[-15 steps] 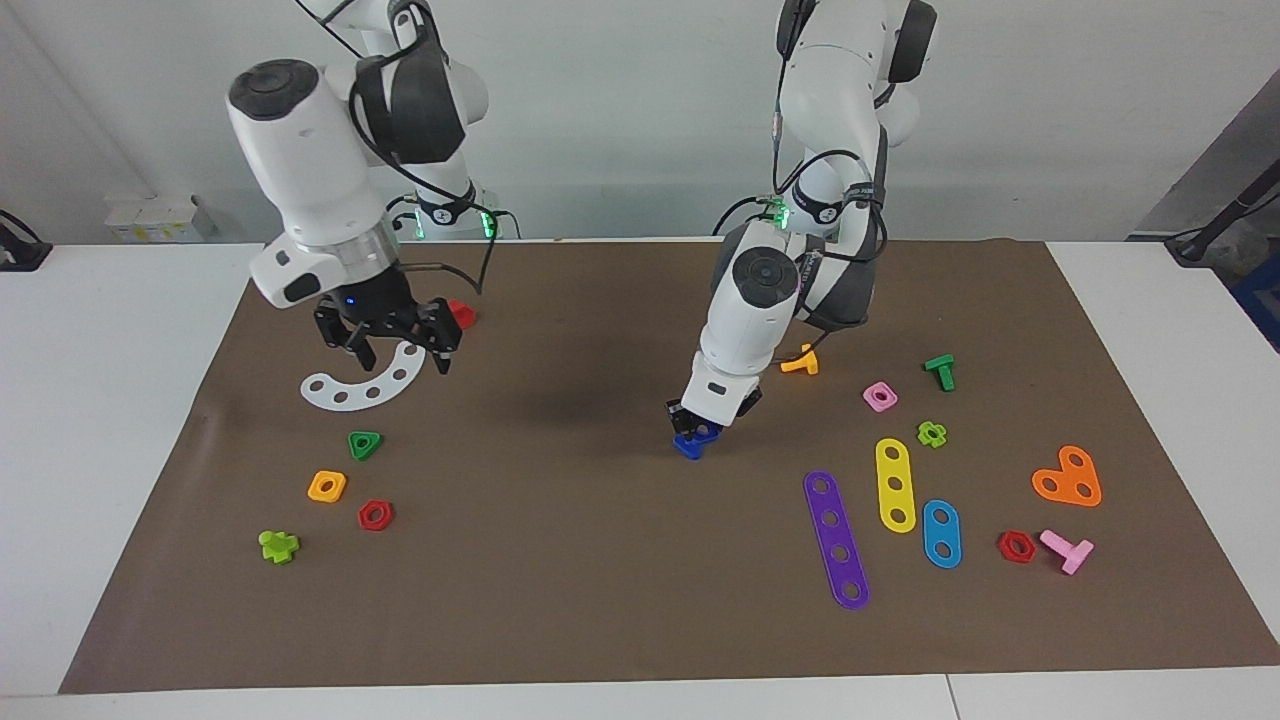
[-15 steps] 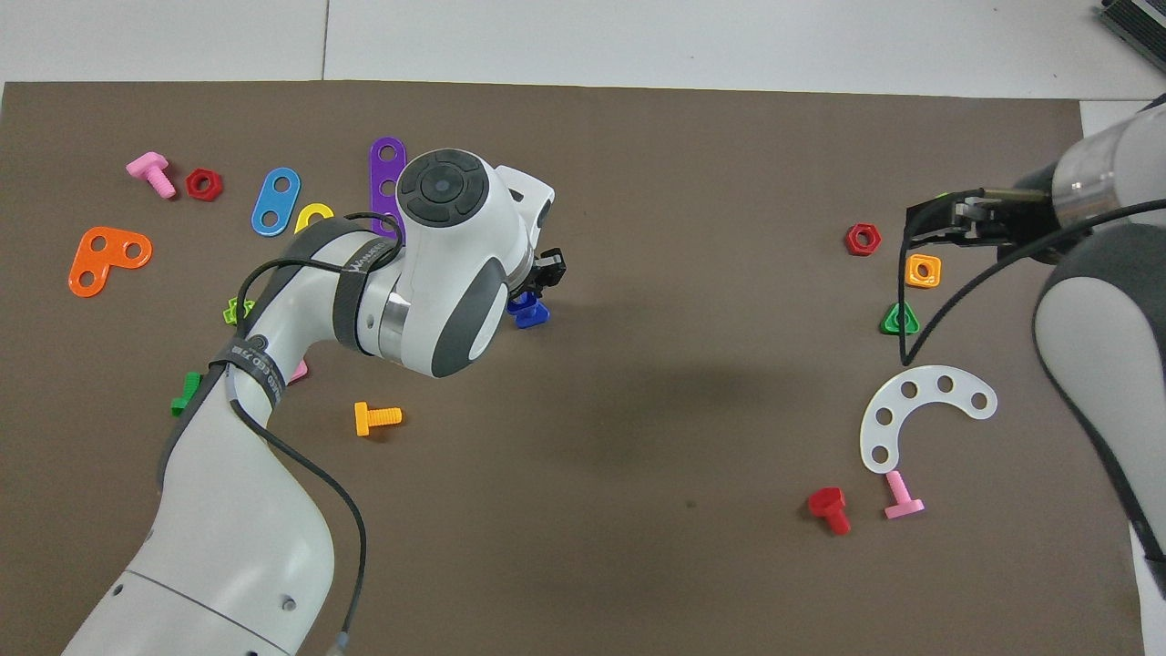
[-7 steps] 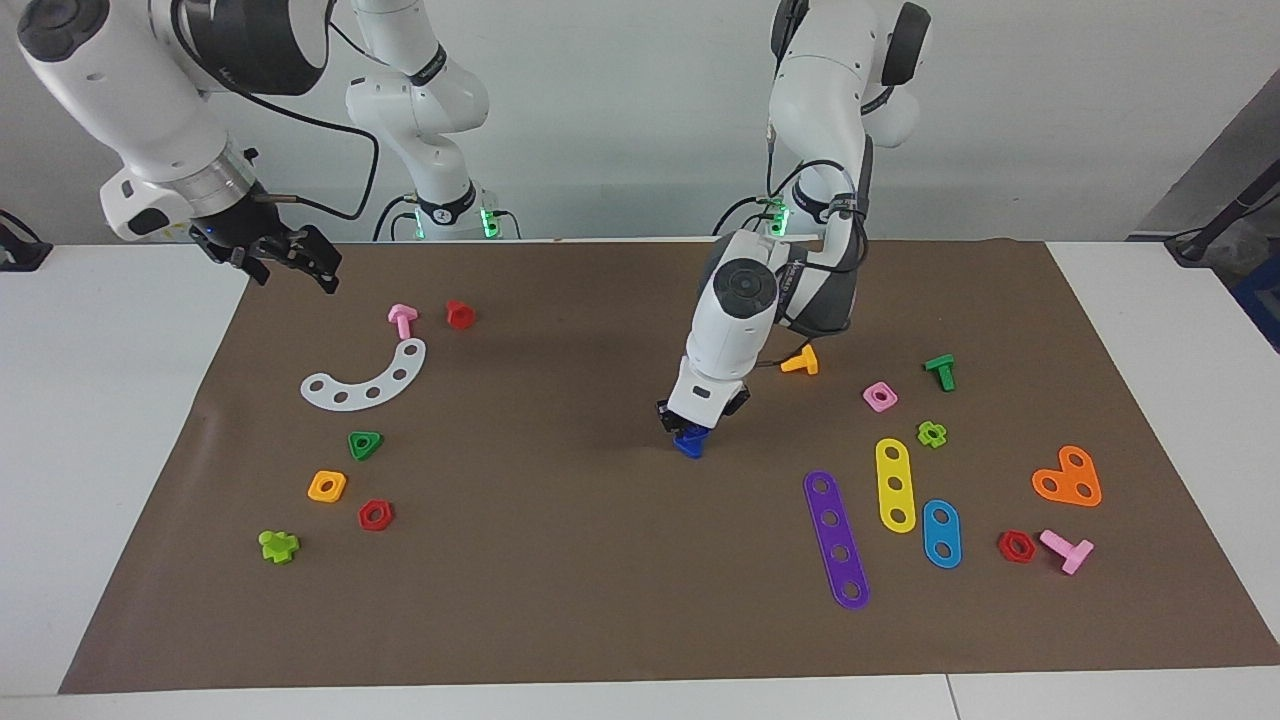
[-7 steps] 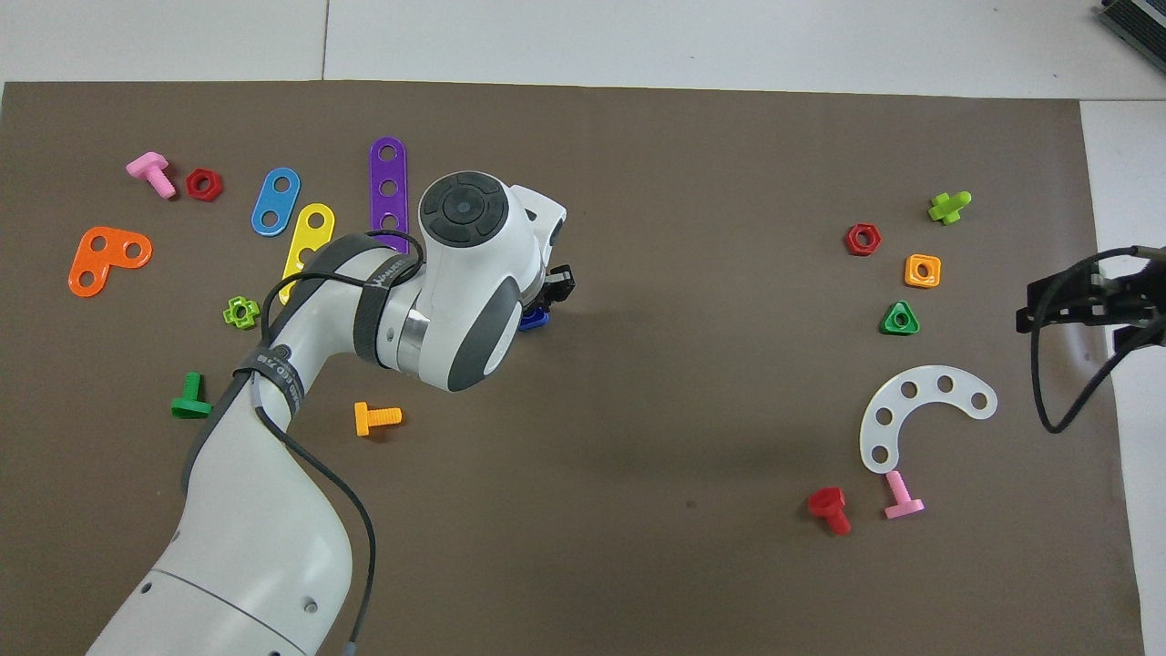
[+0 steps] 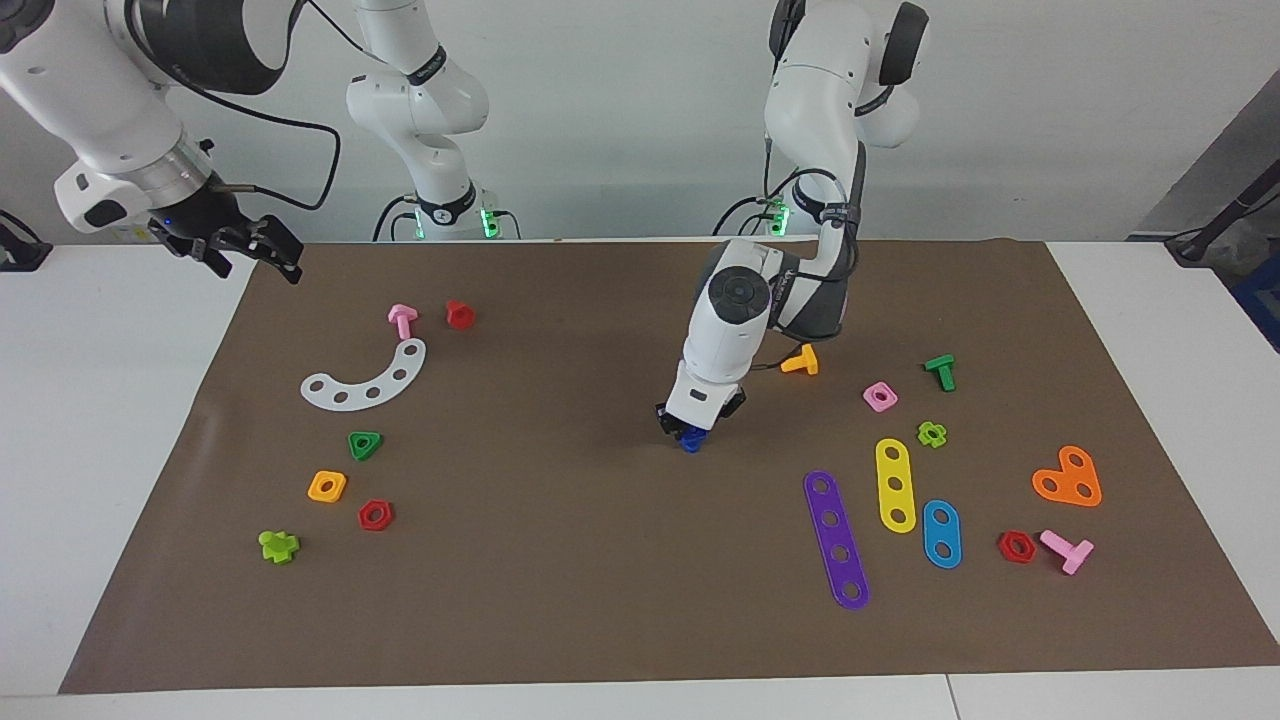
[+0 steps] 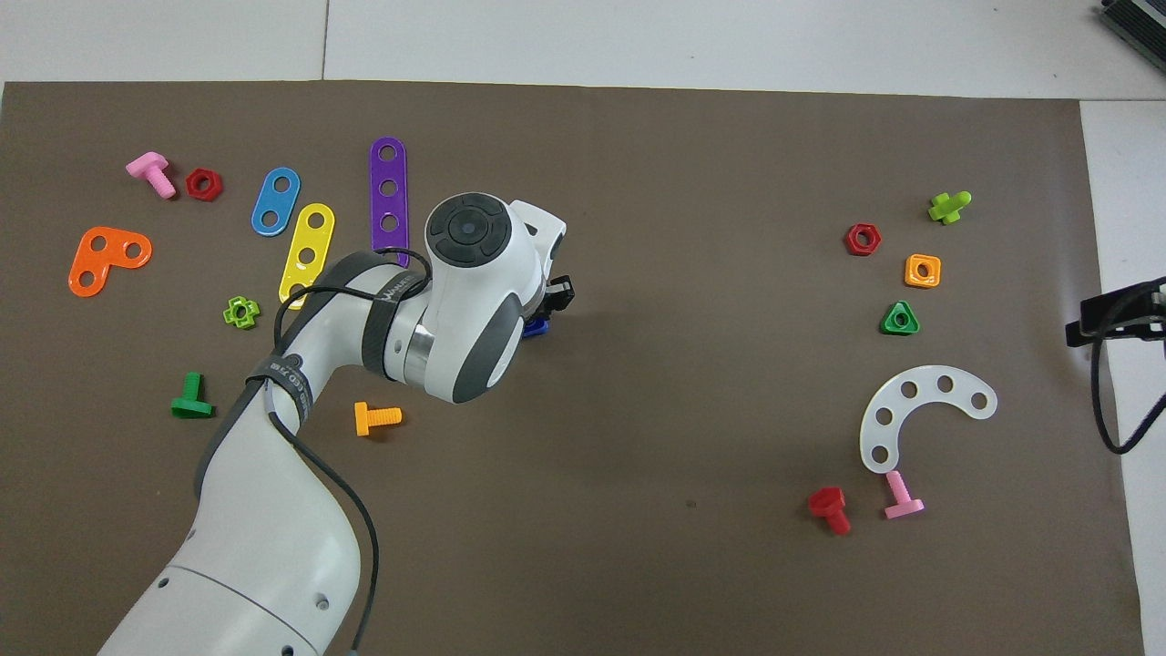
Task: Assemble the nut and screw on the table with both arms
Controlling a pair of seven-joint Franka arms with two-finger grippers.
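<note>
My left gripper [image 5: 694, 428] is low over the middle of the brown mat [image 5: 560, 600], fingers pointing down around a small dark-blue piece [image 5: 690, 443] that touches or nearly touches the mat. Only its lower tip shows, so I cannot tell nut from screw. In the overhead view the left gripper [image 6: 547, 310] hides most of the dark-blue piece [image 6: 538, 327]. My right gripper [image 5: 255, 262] is open and empty, raised over the mat's edge at the right arm's end; its tip also shows in the overhead view [image 6: 1107, 314].
An orange bolt [image 5: 800, 362], a pink square nut [image 5: 880, 397], and yellow [image 5: 895, 484], purple [image 5: 836, 538] and light-blue [image 5: 941, 533] plates lie toward the left arm's end. A white curved plate [image 5: 365, 378], an orange square nut [image 5: 327, 486] and other small parts lie toward the right arm's end.
My right arm has lifted from over the white curved plate and swung out to the mat's edge. My left gripper has shifted slightly and lowered, so less of the dark-blue piece shows.
</note>
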